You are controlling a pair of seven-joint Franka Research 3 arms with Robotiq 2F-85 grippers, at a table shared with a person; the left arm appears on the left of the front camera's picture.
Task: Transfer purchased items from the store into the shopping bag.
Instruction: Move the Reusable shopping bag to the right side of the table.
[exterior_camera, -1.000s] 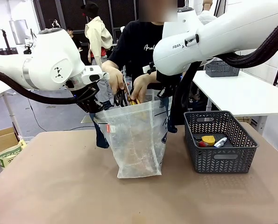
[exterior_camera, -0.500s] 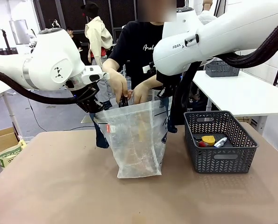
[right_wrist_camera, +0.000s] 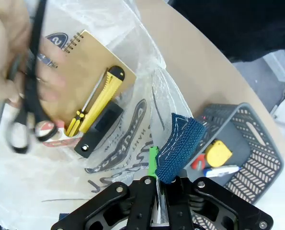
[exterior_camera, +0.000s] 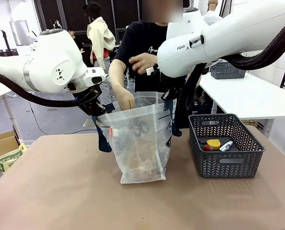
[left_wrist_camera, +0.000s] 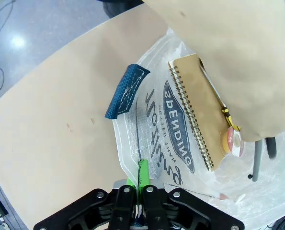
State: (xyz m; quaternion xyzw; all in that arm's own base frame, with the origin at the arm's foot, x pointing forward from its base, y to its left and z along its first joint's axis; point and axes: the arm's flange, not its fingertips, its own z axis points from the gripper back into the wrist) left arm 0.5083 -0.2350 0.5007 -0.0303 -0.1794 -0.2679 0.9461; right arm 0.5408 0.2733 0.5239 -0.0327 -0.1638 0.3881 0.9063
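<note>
Tan table [exterior_camera: 61,191] w/ shopping bag [exterior_camera: 140,143], store [exterior_camera: 226,162]; white table [exterior_camera: 243,98] behind.

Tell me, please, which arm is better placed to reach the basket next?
Probably the right: the right gripper pinches the shopping bag rim nearest the basket; the left gripper pinches the opposite rim.

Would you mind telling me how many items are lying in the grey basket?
3: a yellow item at the middle, a red one beside it, and a white-and-blue pen toward the right. The basket wall may hide more.
</note>
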